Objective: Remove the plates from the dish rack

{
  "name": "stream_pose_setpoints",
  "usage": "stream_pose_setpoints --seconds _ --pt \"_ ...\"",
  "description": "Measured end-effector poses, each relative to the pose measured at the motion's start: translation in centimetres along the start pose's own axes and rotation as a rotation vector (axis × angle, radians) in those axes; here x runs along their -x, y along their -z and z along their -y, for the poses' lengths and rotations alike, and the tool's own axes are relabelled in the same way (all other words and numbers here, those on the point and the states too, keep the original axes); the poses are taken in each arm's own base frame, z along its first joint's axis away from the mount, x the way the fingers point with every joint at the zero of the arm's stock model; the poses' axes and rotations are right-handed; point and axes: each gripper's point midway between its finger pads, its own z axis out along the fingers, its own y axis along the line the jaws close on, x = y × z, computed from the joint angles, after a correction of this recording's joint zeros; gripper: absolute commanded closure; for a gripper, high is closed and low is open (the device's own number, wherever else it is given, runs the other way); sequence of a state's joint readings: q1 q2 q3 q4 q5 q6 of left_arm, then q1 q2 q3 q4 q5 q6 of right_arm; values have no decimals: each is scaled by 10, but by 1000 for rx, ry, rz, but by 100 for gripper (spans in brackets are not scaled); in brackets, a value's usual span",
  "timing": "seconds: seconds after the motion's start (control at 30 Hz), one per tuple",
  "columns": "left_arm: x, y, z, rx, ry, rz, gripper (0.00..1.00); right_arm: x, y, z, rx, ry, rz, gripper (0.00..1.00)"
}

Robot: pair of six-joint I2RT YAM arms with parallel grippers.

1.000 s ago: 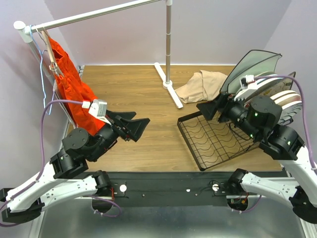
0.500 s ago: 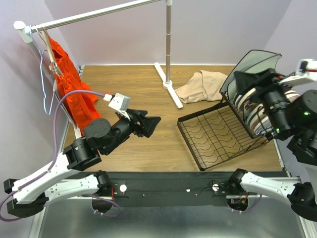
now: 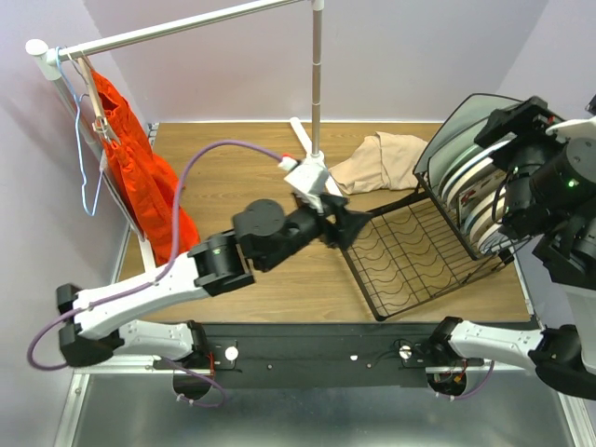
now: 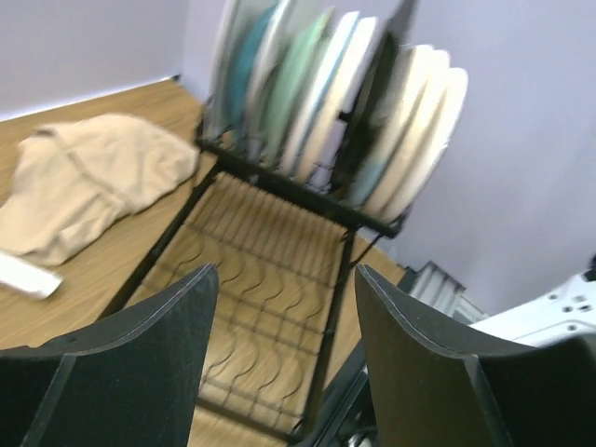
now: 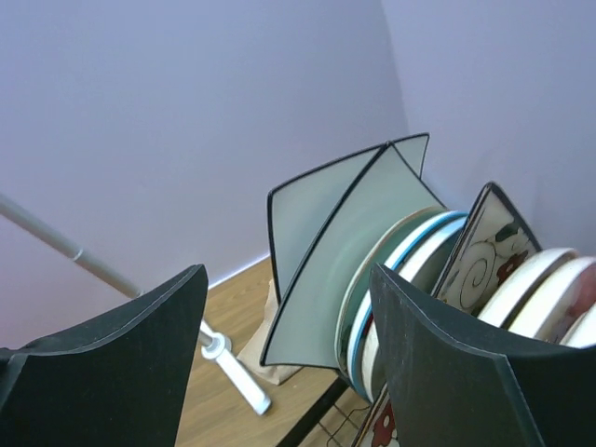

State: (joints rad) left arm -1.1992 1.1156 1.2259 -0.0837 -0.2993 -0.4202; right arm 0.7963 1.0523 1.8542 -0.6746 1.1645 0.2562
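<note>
Wood table (image 3: 244, 160): cloth (image 3: 374, 160) beside dish rack (image 3: 359, 273)

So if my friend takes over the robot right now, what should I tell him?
Left end effector: open, empty, at the flat end of the dish rack, pointing at the plates.
Right end effector: open, empty, up beside the plates, touching none.
Plates: all standing in the rack's upright slots.
Done: no plate is out yet.
Left: grab each plate, lift it out, and set it on the table.
</note>
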Motion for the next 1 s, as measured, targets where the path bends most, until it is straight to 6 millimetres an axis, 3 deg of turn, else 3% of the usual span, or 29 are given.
stream_pose_setpoints --seconds 0.17,0.27,0.37,0.5,0.67,0.87,1.0 --pt "14 -29 53 -95 -7 51 32 29 -4 -17 24 -1 32 19" --pt "21 -38 71 -133 7 91 32 45 -4 -30 78 -17 49 18" --pt "23 -48 86 -164 11 123 35 51 -1 -41 153 -25 53 17" --pt "17 -76 119 -208 5 133 40 51 8 -45 247 -34 45 17" --pt "-6 -109 140 -230 -12 105 46 54 26 -31 334 -81 44 17" --pt "-28 -149 162 -259 -91 101 52 74 46 -2 383 -173 80 17" --pt "-55 -172 174 -244 -156 88 53 82 53 8 398 -214 93 17"
